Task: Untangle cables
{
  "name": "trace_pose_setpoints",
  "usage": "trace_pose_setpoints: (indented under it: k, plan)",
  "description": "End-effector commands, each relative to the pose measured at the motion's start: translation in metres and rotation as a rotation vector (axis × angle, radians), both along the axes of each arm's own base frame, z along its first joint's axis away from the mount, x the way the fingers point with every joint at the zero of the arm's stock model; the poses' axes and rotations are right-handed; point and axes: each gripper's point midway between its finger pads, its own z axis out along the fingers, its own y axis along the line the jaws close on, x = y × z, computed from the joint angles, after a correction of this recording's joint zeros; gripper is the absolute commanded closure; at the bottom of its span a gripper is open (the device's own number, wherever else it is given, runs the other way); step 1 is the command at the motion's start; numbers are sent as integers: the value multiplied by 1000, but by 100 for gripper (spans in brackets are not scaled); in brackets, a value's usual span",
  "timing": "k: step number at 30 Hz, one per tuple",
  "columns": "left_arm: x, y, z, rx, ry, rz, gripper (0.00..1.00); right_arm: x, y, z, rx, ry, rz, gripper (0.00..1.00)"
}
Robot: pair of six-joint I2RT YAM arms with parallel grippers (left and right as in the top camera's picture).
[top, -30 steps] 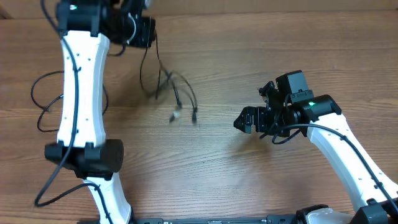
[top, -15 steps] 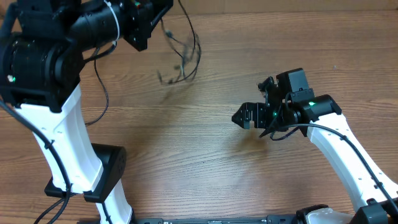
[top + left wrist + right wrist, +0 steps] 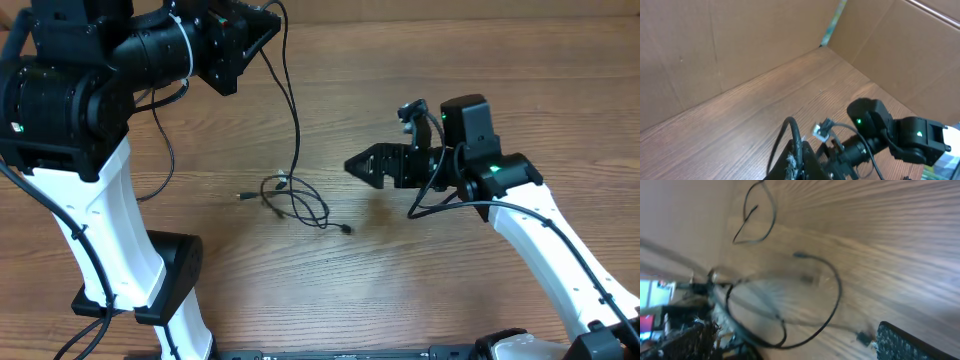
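1. The left arm (image 3: 100, 200) stands raised high over the far left of the wooden worktop (image 3: 420, 300). Its left end effector (image 3: 258, 30) is near the top edge of the overhead view.
2. The left end effector is closed narrow and pinches one strand (image 3: 791, 131) of the cables (image 3: 292, 195). In the left wrist view this black strand comes out from between the fingers in a short arch.
3. From that grip the strand hangs in a long slack line down above the worktop. The other cords hang there in the air as a small loose tangle of loops near the middle, between the two arms.
4. A dark plug end (image 3: 243, 196) sticks out to the left of the tangle. A second plug (image 3: 345, 230) lies at its lower right, and a pale tip (image 3: 283, 180) sits at its top, where the hanging strand comes down.
5. The right end effector (image 3: 362, 166) hovers just to the right of the tangle and points toward it. Its jaws are spread wide with nothing between them, and it is clear of the cords.
6. The right wrist view is blurred. It shows black loops hanging in the air ahead, with one ridged finger (image 3: 912, 342) at the bottom right corner.
7. In the left wrist view, cardboard walls (image 3: 740, 45) stand behind the worktop, and the right arm (image 3: 910, 140) shows at the lower right.
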Motion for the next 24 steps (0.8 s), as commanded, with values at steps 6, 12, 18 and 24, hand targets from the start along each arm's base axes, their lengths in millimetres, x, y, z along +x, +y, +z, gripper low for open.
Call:
trace_pose_setpoints:
  k: [6,12,18,24]
  plan:
    - [-14,-16,10,-67,-8,-126,96,-20,28,-3,-14,2,78,0]
    - [-32,-30,30,-149,-58,-278,96,-24,37,-6,-40,-19,96,0]
    - [-27,-29,34,-141,-92,-261,96,-26,38,-11,-48,-1,102,0]
    - [-5,-19,41,-95,-175,-147,96,-34,34,-36,-92,104,104,0]
